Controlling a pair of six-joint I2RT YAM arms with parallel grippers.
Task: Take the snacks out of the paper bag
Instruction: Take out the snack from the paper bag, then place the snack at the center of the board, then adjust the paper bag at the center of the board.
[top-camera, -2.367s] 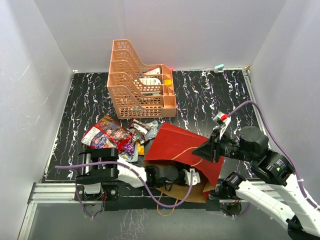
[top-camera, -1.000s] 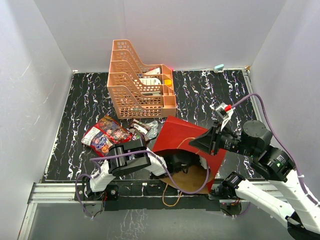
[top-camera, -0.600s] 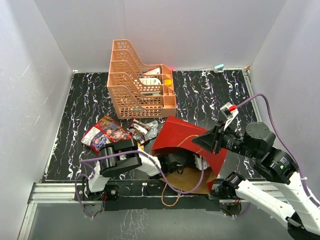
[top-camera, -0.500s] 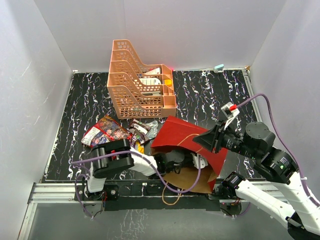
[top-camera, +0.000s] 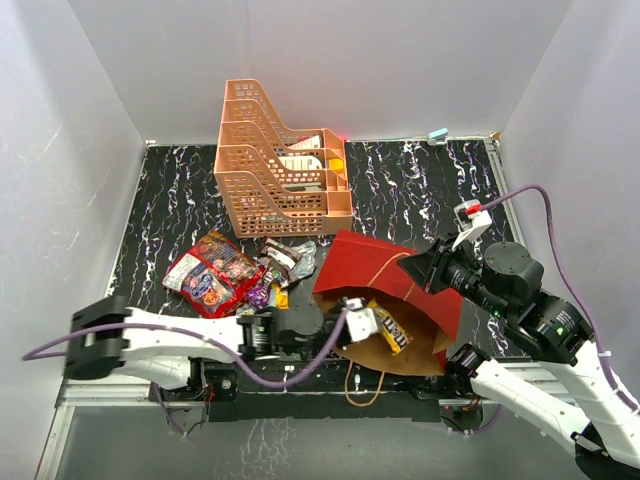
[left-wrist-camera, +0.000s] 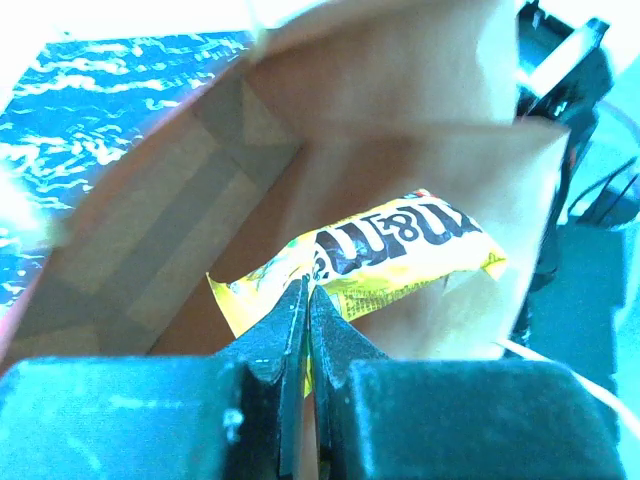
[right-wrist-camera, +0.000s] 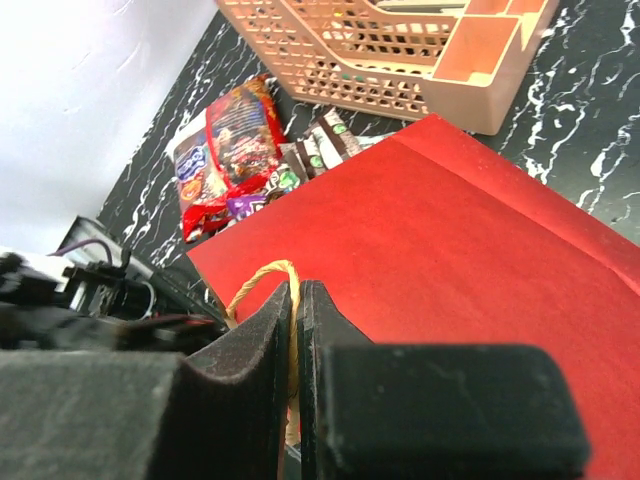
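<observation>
The paper bag (top-camera: 385, 272) lies tilted near the table's front edge, dark red outside, its brown mouth (top-camera: 405, 352) facing the arm bases. My right gripper (top-camera: 422, 268) is shut on its cord handle (right-wrist-camera: 270, 280) and holds the top side up; the red side fills the right wrist view (right-wrist-camera: 450, 230). My left gripper (top-camera: 358, 322) is at the bag's mouth, shut on the edge of a yellow packet (top-camera: 388, 328). The left wrist view shows that packet (left-wrist-camera: 400, 250) against the kraft inside (left-wrist-camera: 160, 230). A large red snack bag (top-camera: 208, 275) and small wrappers (top-camera: 280, 262) lie on the table left of the bag.
An orange lattice tray rack (top-camera: 275, 165) stands at the back centre, just behind the bag and the snack pile; it also shows in the right wrist view (right-wrist-camera: 400, 50). White walls close in the black marbled table (top-camera: 420, 180). A second cord handle (top-camera: 362, 385) hangs over the front edge.
My left arm has drawn back to the left, and its gripper has come from deep in the bag to the mouth with the yellow packet. The right gripper has shifted right, keeping the bag open.
</observation>
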